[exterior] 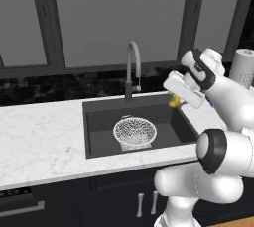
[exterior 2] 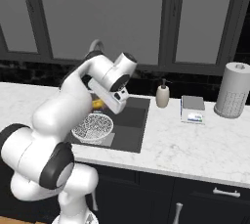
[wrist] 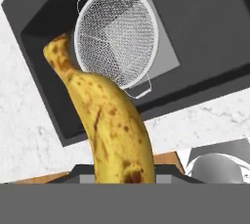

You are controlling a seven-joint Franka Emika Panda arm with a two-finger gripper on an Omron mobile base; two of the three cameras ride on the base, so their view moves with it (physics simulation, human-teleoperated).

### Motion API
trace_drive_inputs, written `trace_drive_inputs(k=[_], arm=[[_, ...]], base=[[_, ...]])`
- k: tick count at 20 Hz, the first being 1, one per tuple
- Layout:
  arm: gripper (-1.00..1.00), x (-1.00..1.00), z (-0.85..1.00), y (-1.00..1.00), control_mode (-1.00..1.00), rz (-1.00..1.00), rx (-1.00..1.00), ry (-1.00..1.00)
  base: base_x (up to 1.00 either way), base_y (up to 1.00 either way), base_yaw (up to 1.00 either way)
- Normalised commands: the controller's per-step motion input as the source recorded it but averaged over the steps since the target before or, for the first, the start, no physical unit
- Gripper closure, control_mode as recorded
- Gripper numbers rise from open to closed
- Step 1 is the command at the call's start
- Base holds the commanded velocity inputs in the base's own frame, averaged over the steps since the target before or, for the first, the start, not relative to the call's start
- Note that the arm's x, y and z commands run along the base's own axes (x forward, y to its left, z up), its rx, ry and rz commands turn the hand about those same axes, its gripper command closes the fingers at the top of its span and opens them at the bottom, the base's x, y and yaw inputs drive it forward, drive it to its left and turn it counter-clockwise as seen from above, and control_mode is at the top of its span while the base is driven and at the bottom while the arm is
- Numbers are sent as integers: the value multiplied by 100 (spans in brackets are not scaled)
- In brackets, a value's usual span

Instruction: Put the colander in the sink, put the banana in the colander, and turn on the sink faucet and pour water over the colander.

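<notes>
The countertop [exterior: 39, 141] is white marble and runs well below the gripper on both sides of the basin; the sink [exterior: 99, 117], dark grey and rectangular, is set into it and lies beneath and ahead of the gripper, with a lighter grey square patch on its bottom.

The sink faucet [exterior: 132, 67], a slim grey gooseneck on a dark base, stands at the sink's back edge, to the left of the gripper in the left base view; no water is seen at its spout.

A paper towel roll [exterior 2: 234, 90] stands upright on the counter, well away to the gripper's right; a small scale [exterior 2: 193, 108] and a beige soap dispenser [exterior 2: 162, 96] sit between that roll and the sink.

The colander [wrist: 117, 37] rests upright on the sink bottom, partly over the grey patch, below the gripper and apart from it; its bowl holds nothing.

The gripper [exterior: 174, 101] hangs above the right part of the sink; it is closed around the banana [wrist: 105, 120], whose lower end sits between the fingers in the hand view while its free tip reaches toward the colander's rim; the banana is yellow with brown spots and is clear of the colander.
</notes>
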Motion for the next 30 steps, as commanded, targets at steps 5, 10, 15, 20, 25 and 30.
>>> trace_drive_inputs(k=[5, 10, 15, 20, 25, 30], arm=[[100, 38, -52, 23, -100, 24, 10, 2], [100, 16, -50, 14, -100, 17, 12, 0], [100, 0, -43, 4, -100, 10, 14, 0], [100, -7, -24, 19, -100, 3, 14, -12], [100, -4, -6, 35, -100, 0, 2, -30], [100, 0, -19, 20, -100, 0, -3, -36]], base=[[0, 0, 0], [0, 0, 0], [0, 0, 0], [0, 0, 0], [0, 0, 0], [0, 0, 0]])
